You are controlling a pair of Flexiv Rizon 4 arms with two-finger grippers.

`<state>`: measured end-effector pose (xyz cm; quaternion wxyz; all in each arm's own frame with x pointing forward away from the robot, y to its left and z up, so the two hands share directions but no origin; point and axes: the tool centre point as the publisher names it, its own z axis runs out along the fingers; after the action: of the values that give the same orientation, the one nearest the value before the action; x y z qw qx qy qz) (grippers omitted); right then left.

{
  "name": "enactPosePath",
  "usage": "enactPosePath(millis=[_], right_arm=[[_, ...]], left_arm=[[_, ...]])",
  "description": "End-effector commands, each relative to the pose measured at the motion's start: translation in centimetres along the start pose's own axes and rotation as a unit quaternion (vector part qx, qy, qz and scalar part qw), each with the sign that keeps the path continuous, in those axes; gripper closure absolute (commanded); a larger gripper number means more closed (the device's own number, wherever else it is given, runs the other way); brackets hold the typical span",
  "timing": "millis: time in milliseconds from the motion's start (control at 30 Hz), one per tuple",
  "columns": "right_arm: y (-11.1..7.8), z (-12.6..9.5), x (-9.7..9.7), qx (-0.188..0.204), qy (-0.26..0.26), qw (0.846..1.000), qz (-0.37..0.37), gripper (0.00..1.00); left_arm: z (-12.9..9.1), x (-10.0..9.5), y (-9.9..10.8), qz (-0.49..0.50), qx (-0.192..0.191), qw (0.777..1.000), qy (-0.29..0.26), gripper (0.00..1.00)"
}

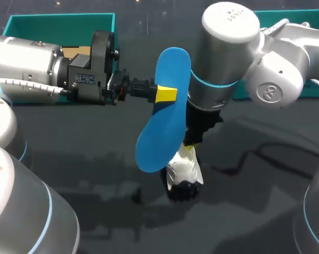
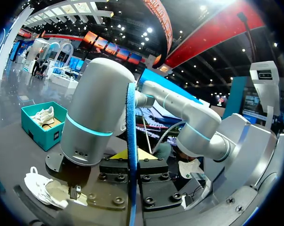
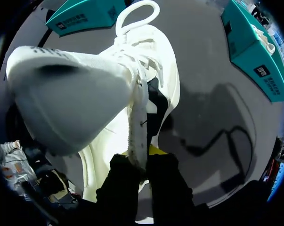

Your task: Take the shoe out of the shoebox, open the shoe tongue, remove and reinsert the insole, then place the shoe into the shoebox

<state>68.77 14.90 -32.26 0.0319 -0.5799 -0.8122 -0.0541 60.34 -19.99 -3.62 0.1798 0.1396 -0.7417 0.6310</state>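
Dark tabletop (image 1: 265, 211) carries a teal shoebox (image 1: 58, 21) at your far left. Your left gripper (image 1: 162, 94) comes in from that side, clenched on the blue insole (image 1: 167, 124), which stands raised and tilted over mid-table. Just right of its lower end, your right gripper (image 1: 192, 144) points down, clamped on the white shoe (image 1: 184, 170), outside either box. A second teal box (image 1: 318, 18) sits far right.

Both arms were silver-grey cylinders with thin light-blue bands. The left arm (image 1: 27, 61) carried a white ribbed cable (image 1: 21, 84) and a black, labelled wrist block (image 1: 98, 58). The right arm (image 1: 228, 47) bore a round logo (image 1: 269, 92). The left gripper (image 1: 164, 94) and right gripper (image 1: 192, 145) had yellow tips.
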Motion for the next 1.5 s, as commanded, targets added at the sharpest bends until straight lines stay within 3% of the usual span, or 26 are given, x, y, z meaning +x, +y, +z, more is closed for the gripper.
enactPosePath(millis=[33,567,1000,1033,1067,1133,1200,1233,1267,1400,1500], right_arm=[[-0.4,1.5,-0.3,-0.008,0.013,1.0,0.008,1.0],[-1.5,3.4,-1.9,-0.022,0.031,0.998,0.049,1.0],[-1.2,4.4,-2.5,-0.018,0.055,0.997,0.046,1.0],[-1.1,4.4,-2.5,-0.017,0.059,0.997,0.046,0.92],[-1.1,4.4,-2.5,-0.017,0.061,0.997,0.046,0.74],[-1.0,4.3,-2.5,-0.019,0.069,0.996,0.048,0.71],[-1.0,4.0,-2.5,-0.021,0.075,0.996,0.053,0.55],[-1.0,3.8,-2.5,-0.023,0.078,0.995,0.053,0.22],[-1.0,3.7,-2.5,-0.023,0.079,0.995,0.055,0.0],[-1.0,2.3,-2.7,-0.028,0.094,0.993,0.062,0.0],[-1.3,0.8,-3.3,-0.049,0.14,0.988,0.04,0.0]], left_arm=[[0.1,0.0,0.1,0.0,0.001,1.0,0.0,1.0],[0.1,0.0,0.1,0.0,0.001,1.0,0.0,1.0],[0.1,0.0,0.1,0.0,0.001,1.0,0.0,1.0],[0.1,0.0,0.1,0.0,0.001,1.0,0.0,1.0],[0.1,0.0,0.1,0.0,0.001,1.0,0.0,1.0],[0.1,0.0,0.1,0.0,0.001,1.0,0.0,1.0],[0.1,0.0,0.1,0.0,0.001,1.0,0.0,1.0],[0.1,0.0,0.1,0.0,0.001,1.0,0.0,1.0],[0.1,0.0,0.1,0.0,0.001,1.0,0.0,1.0],[0.1,0.0,0.1,0.0,0.001,1.0,0.0,1.0],[0.1,0.0,0.1,0.0,0.001,1.0,0.0,1.0]])
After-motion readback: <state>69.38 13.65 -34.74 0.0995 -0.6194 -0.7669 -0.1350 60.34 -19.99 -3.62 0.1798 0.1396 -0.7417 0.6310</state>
